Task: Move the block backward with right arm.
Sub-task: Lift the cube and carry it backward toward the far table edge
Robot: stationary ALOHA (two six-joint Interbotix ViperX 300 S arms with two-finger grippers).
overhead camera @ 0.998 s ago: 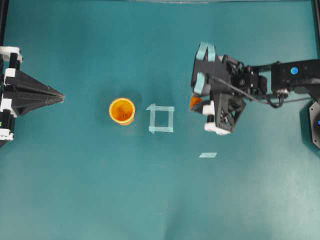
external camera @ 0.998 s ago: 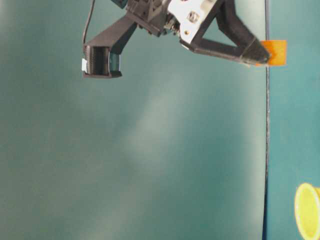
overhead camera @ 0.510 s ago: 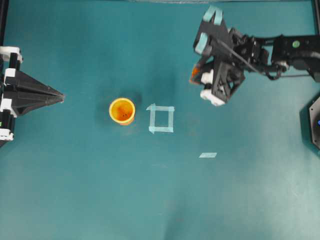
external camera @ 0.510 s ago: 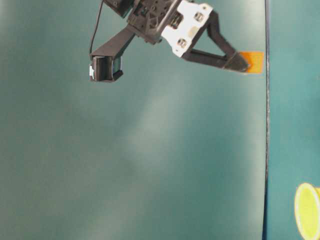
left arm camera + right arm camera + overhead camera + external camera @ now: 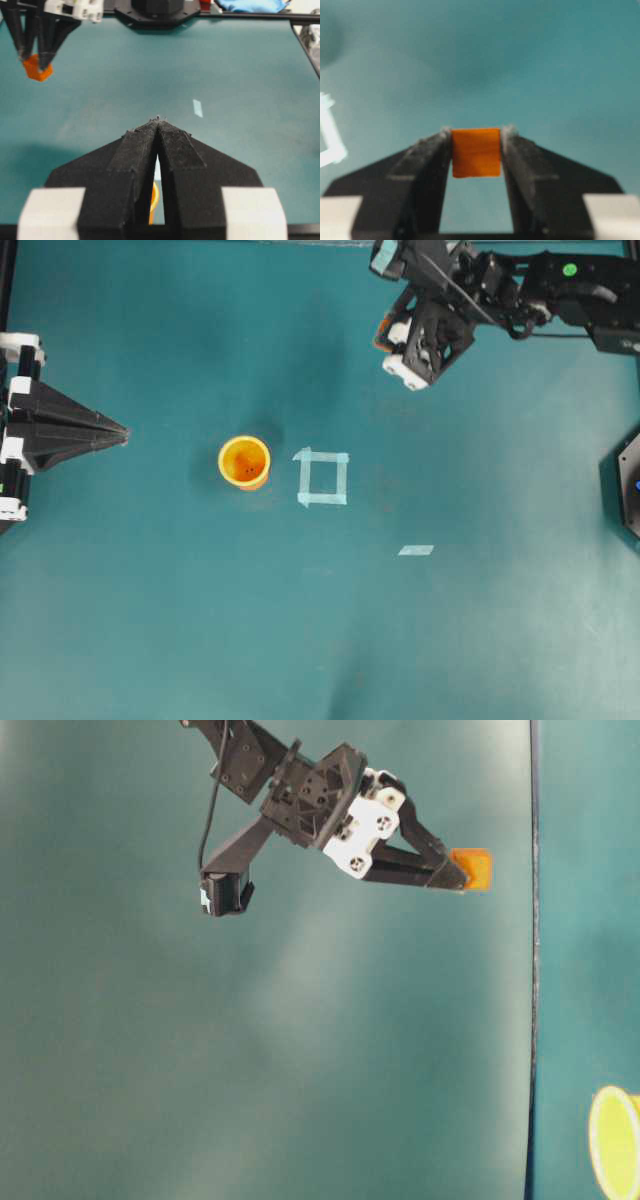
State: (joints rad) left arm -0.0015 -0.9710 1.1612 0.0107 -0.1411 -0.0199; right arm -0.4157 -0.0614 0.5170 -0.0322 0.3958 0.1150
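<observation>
Near the far edge of the teal table [image 5: 150, 620], a little right of the middle in the overhead view: right gripper [image 5: 388, 338] of the black truss-like right arm [image 5: 520, 285], the orange block [image 5: 381, 337] barely showing under it. Clearer from the right wrist: square matte block [image 5: 475, 152] pinched between two rough black fingers [image 5: 427, 165], lifted off the surface. Table-level view: same cube [image 5: 471, 869] at the fingertips, in the air. Left gripper [image 5: 118, 429] closed to a point at the left edge, parked. Round orange cup [image 5: 244, 461] near mid-table beside a pale tape square [image 5: 322, 478]; small tape strip [image 5: 415, 550] well apart.
</observation>
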